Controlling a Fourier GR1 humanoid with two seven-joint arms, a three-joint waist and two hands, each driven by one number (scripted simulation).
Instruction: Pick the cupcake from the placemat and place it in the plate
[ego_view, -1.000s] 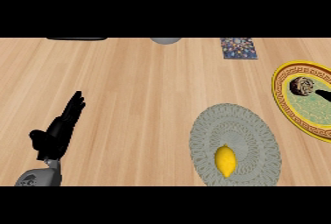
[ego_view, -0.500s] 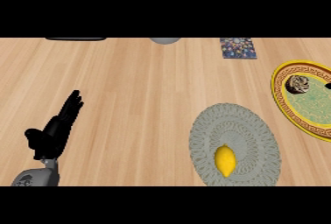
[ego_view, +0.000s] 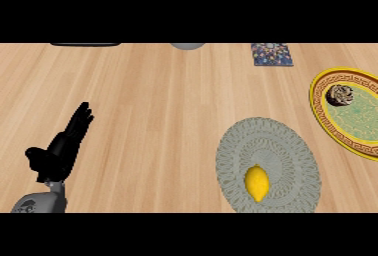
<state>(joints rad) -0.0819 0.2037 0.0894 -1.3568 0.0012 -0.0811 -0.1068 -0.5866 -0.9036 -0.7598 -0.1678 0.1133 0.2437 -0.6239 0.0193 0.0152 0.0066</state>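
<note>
The cupcake, brown with a pale top, sits in the yellow-rimmed plate at the right edge of the head view. Left of the plate lies the grey round placemat, with a yellow lemon on its near part. My left hand rests open at the lower left, fingers straight and pointing up the counter, far from the placemat and the plate. The right hand does not show.
A dark patterned square object lies at the back, right of centre. A grey round object and a dark flat object are cut off by the top edge of the head view. Bare wood spans the middle.
A dark bit of the right hand beside the cupcake a second ago has left the view. The cupcake stays in the plate. The left hand has barely moved.
</note>
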